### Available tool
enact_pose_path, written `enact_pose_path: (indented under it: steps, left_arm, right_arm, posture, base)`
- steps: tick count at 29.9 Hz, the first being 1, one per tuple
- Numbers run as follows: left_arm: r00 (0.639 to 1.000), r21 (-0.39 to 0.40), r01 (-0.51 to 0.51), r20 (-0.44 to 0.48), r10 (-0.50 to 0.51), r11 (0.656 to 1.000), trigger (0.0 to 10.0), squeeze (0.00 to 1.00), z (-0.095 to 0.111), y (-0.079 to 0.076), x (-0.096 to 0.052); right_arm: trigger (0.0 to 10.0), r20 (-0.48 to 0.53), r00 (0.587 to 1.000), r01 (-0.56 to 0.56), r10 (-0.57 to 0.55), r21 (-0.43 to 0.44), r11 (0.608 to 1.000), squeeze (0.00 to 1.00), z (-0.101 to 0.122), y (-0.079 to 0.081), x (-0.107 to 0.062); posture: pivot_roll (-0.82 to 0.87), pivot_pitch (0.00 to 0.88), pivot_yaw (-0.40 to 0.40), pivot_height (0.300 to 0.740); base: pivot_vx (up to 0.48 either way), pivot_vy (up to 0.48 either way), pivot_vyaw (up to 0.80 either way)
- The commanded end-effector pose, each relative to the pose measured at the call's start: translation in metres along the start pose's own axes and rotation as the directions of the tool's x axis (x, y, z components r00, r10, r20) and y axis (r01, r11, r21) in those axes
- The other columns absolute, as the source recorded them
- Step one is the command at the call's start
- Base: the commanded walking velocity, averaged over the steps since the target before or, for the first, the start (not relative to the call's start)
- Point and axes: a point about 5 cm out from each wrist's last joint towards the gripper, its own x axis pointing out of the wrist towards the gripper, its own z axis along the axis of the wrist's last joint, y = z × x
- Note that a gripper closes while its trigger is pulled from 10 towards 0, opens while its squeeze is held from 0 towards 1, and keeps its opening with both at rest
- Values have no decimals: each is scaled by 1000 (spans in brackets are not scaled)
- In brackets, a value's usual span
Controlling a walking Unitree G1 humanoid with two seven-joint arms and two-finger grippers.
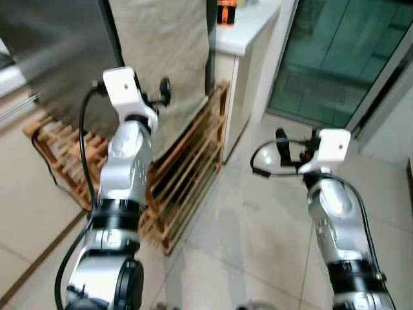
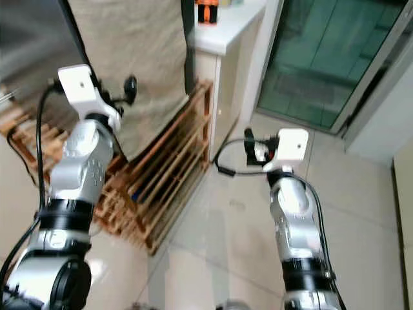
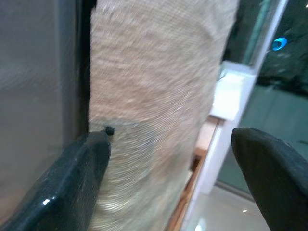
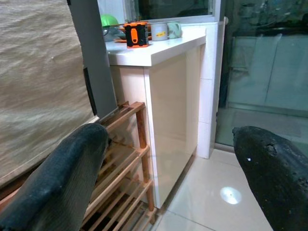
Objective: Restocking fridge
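Note:
The fridge (image 1: 58,58) stands at the upper left, a dark grey steel front that is blurred. A beige cloth (image 1: 168,58) hangs over its side. My left gripper (image 1: 158,93) is raised in front of the cloth, close to the fridge's dark edge (image 3: 83,72). In the left wrist view its fingers (image 3: 72,178) are wide apart with nothing between them. My right gripper (image 1: 297,143) is held out over the tiled floor, open and empty, its fingers (image 4: 62,178) pointing toward the white counter.
A low wooden slatted rack (image 1: 187,174) runs along the floor below the cloth. To its right is a white counter (image 1: 248,29) with an orange object (image 4: 136,34) and cups on top. A glass sliding door (image 1: 342,58) is at the right. Pale floor tiles (image 1: 251,239) lie ahead.

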Motion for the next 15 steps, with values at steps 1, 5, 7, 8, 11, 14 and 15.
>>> enact_pose_path:
  steps: [1,5,7,8,11,14,15]
  left_arm:
    - [999,21,-46,1,46,999,10000,0,1,7,3]
    - [990,55,-141,13,140,989,10000,0,4,21,5]
    - [989,64,-146,13,145,987,10000,0,4,22,5]
    - [989,67,-147,12,147,987,10000,0,3,22,5]
    - [990,69,-144,7,144,987,10000,0,0,22,6]
    - [992,62,-123,4,123,990,10000,0,-2,18,7]
    - [994,53,-108,5,108,993,10000,0,-2,15,8]
  right_arm:
    - [10000,1,1000,8,-8,-11,1000,0,0,-2,-2]
    - [10000,-2,1000,14,-14,-13,1000,0,-1,-3,-4]
    - [10000,-3,1000,16,-16,-13,1000,0,-1,-4,-5]
    - [10000,-4,1000,16,-16,-13,1000,0,-1,-4,-5]
    - [10000,-9,1000,17,-17,-15,1000,0,-2,-5,-7]
    - [10000,-10,1000,17,-18,-15,1000,0,-2,-5,-8]
    - [10000,-11,1000,17,-17,-16,1000,0,-2,-5,-8]
  posture:
    - [-178,17,27,740]
    - [-187,27,31,740]
    - [-187,28,31,740]
    - [-187,30,30,740]
    - [-188,40,26,740]
    - [-188,45,25,740]
    - [-190,49,24,740]
  base:
    - [0,0,0]
    - [0,0,0]
    - [0,0,0]
    - [0,0,0]
    - [0,0,0]
    - [0,0,0]
    - [0,0,0]
